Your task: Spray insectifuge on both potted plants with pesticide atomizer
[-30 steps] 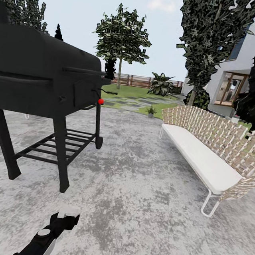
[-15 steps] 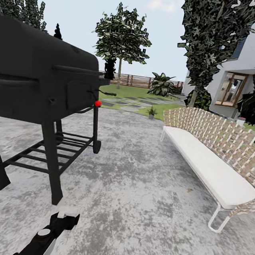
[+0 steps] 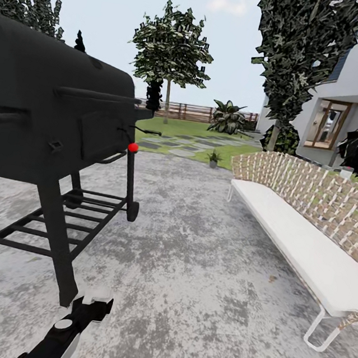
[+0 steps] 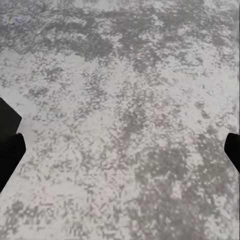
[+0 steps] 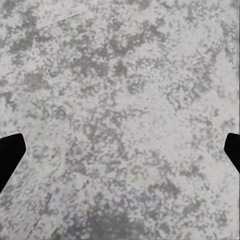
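Left hand [image 3: 91,307] low over grey paving, wide apart and carrying nothing, robot in transit through the garden.

Both wrist views look down on mottled grey patio [image 3: 200,272] with dark fingertips [image 4: 10,150] at the far edges, so each hand [image 5: 120,145] stands wide and empty. A black barbecue smoker [image 3: 45,122] stands to the left, a white woven sofa [image 3: 309,219] to the right. Beyond lie stepping stones [image 3: 178,144], lawn and a slatted fence [image 3: 193,112]. A small plant [image 3: 213,158] sits at the paving's far edge; whether it is one of the potted plants is too small to tell. The pesticide atomizer is not seen, so its axis and direction cannot be judged. This reads as the search stage; next comes driving on between smoker and sofa to find the bottle.
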{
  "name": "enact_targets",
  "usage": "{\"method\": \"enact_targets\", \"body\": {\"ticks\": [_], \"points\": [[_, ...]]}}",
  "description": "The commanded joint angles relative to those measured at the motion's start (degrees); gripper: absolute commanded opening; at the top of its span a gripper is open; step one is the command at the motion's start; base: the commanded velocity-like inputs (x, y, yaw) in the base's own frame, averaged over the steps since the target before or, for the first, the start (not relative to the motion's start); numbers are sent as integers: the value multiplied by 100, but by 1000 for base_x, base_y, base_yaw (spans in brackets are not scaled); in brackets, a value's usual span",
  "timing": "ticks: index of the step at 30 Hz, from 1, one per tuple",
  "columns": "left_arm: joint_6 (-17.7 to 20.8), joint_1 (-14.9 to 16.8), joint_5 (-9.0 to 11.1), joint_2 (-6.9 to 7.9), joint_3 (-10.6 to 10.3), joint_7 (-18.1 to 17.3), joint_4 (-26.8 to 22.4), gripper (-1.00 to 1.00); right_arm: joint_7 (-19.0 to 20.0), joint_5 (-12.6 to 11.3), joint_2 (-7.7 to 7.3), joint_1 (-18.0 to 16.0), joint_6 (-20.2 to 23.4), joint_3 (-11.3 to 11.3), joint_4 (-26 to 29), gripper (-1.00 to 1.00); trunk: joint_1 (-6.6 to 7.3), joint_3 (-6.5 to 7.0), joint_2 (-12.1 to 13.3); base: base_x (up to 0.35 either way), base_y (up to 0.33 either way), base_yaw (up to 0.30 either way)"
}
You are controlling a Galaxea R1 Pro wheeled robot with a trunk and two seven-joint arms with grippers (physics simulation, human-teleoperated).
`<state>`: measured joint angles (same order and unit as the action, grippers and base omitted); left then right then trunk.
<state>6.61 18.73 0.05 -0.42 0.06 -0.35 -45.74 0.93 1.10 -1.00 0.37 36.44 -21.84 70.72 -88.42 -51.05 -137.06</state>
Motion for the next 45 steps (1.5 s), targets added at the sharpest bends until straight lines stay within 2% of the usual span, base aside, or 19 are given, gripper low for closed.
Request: {"method": "enact_targets", "body": {"ticks": [1,11,20,45], "points": [[33,10,-3,-2,2,-2,-43,100,28,8,-16,-32,58,-34,44,100,4,-5,-17,0,0,0],[33,-117,3,5,8,7,-256,100,22,12,-7,-63,36,-23,345,100,4,-5,-17,0,0,0],[37,-141,5,-35,11,9,-260,100,13,25,-6,-63,30,-13,54,100,4,-5,-17,11,0,0],[42,-142,6,-37,20,9,-277,100,22,31,-6,-63,-359,-13,-102,100,4,-5,-17,305,-136,0]]}}
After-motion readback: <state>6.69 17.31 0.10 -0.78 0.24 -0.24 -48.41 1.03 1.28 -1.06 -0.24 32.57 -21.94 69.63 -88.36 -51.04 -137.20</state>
